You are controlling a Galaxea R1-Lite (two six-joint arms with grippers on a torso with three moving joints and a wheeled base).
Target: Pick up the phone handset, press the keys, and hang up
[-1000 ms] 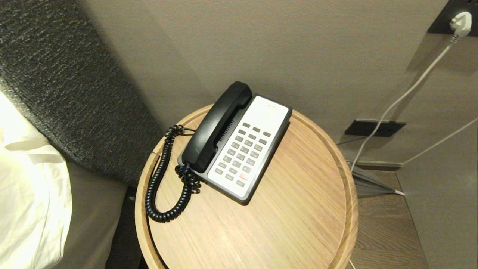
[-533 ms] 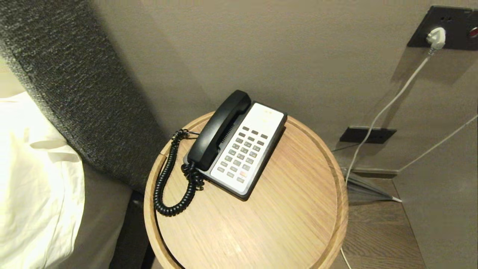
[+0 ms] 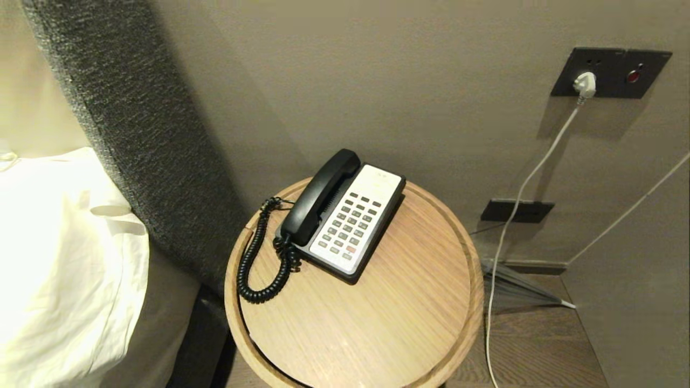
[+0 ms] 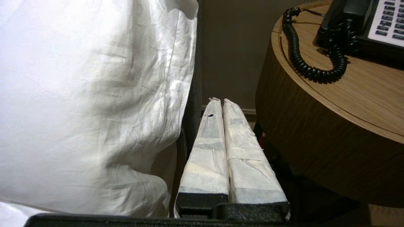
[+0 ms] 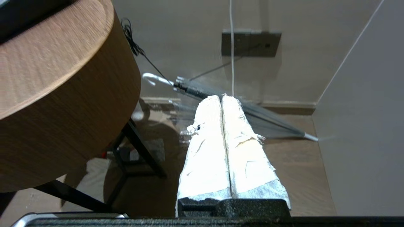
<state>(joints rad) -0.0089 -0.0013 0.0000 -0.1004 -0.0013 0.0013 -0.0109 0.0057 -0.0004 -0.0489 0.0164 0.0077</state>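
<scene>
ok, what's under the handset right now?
The phone handset lies in the cradle on the left side of the phone base, on the round wooden table. The cradle itself and any hook switch are covered. Its coiled cord loops onto the tabletop.

A round wooden tabletop [image 3: 409,318] with a raised rim carries 1 black-and-white phone base [image 3: 356,226]; the phone handset [image 3: 319,197] rests in its cradle, its coiled cord [image 3: 257,264] looping across the wood.
</scene>
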